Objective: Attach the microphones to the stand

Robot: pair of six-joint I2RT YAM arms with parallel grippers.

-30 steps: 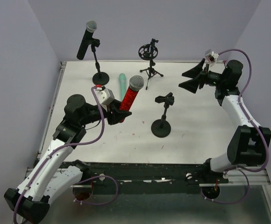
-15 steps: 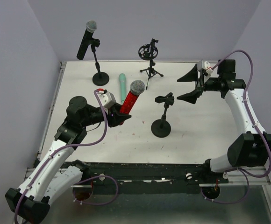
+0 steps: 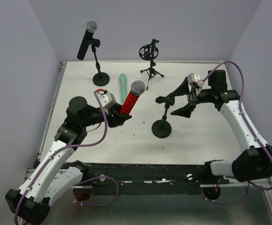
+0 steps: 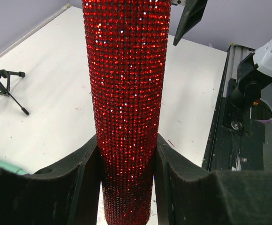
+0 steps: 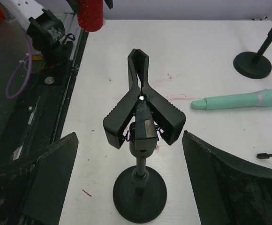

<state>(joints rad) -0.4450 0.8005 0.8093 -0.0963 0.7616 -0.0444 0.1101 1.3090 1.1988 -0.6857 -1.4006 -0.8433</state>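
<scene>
White bench (image 3: 211, 136), faintly red-scuffed, boxed by pale lavender walls (image 3: 150, 23); left claw (image 3: 119, 116) clamps the glittery red microphone (image 3: 129, 101), right claw (image 3: 180, 100) spread wide, empty.

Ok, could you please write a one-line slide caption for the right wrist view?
Open right end effector faces the empty clip stand; a teal microphone lies on the table beyond.
</scene>
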